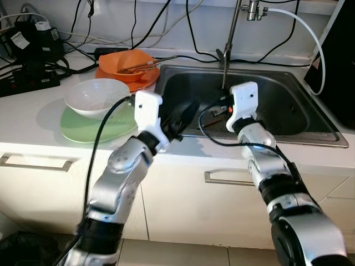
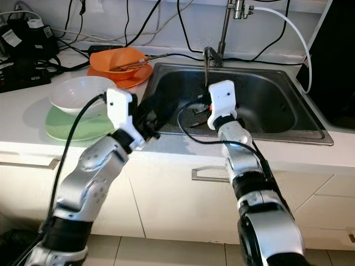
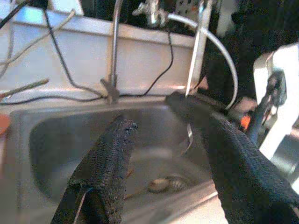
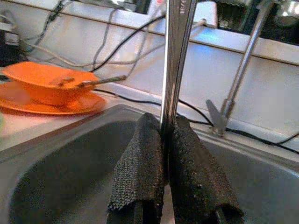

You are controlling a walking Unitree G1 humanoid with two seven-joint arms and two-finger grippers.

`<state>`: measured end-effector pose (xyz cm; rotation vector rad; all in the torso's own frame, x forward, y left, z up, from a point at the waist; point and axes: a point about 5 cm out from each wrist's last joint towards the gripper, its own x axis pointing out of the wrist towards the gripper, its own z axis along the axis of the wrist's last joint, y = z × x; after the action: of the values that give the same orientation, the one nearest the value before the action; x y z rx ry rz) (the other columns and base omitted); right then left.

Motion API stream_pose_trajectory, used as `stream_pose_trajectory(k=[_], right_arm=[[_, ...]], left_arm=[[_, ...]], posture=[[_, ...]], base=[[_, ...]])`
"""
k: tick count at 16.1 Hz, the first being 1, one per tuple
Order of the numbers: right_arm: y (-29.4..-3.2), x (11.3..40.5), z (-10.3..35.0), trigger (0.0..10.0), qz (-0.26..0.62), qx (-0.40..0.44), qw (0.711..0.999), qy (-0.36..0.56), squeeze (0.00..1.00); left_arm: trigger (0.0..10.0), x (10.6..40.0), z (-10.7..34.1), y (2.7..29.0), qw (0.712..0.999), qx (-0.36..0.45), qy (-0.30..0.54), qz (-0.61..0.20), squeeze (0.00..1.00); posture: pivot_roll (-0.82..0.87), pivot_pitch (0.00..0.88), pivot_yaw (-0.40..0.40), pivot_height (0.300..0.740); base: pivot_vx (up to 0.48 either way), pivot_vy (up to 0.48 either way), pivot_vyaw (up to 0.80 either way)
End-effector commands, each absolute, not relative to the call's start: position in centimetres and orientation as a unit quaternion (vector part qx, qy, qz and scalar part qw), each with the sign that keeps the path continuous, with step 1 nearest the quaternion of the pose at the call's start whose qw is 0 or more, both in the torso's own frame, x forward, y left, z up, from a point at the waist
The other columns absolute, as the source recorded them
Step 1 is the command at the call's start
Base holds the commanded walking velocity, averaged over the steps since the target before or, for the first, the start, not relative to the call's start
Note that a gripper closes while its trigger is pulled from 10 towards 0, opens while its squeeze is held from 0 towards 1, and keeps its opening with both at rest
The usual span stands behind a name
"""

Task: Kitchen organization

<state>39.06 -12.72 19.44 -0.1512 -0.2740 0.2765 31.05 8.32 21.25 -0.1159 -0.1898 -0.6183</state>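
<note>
My right gripper [image 4: 164, 120] is over the steel sink [image 1: 288, 119], shut on a flat silver utensil handle [image 4: 175, 60] that stands upright between its fingers; the same utensil [image 1: 224, 72] rises in front of the faucet [image 1: 233, 27]. My left gripper [image 1: 186, 113] hovers open at the sink's left rim with nothing between its fingers [image 3: 110, 163]. A spoon [image 3: 159, 184] lies on the sink bottom. On the counter to the left, a white bowl [image 1: 95, 97] sits on a green plate [image 1: 83, 128]. Behind it an orange bowl [image 1: 128, 62] holding utensils rests on an orange plate.
Power strips and black cables [image 1: 28, 72] crowd the back left of the counter. A white hose [image 1: 302, 27] runs from the faucet towards a black appliance [image 1: 339, 55] at the right. Drawer handles [image 1: 36, 162] line the cabinet front below.
</note>
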Motion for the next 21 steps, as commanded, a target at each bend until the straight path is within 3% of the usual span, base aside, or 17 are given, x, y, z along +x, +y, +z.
stream_pose_trajectory(k=[1, 7, 21], right_arm=[[-13.3, 39.3, 19.9, 10.0, 0.123, -0.079, 0.979, -0.143, 0.00], [-12.9, 39.8, 19.0, 10.0, 0.108, -0.087, 0.984, -0.115, 0.00], [-12.5, 39.2, 15.7, 10.0, 0.101, -0.088, 0.989, -0.055, 0.00]], left_arm=[[10.0, 30.7, 21.1, 8.2, 0.947, -0.046, -0.083, -0.307, 0.00], [10.0, 29.0, 17.8, 8.7, 0.944, -0.003, 0.027, -0.329, 0.00], [10.0, 28.3, 17.0, 8.7, 0.941, 0.004, 0.058, -0.332, 0.00]], posture=[[0.14, 0.023, -0.004, 0.740], [0.16, 0.023, -0.007, 0.740], [0.18, 0.000, -0.004, 0.740]], base=[[0.000, 0.000, 0.00], [0.000, 0.000, 0.00], [0.000, 0.000, 0.00]])
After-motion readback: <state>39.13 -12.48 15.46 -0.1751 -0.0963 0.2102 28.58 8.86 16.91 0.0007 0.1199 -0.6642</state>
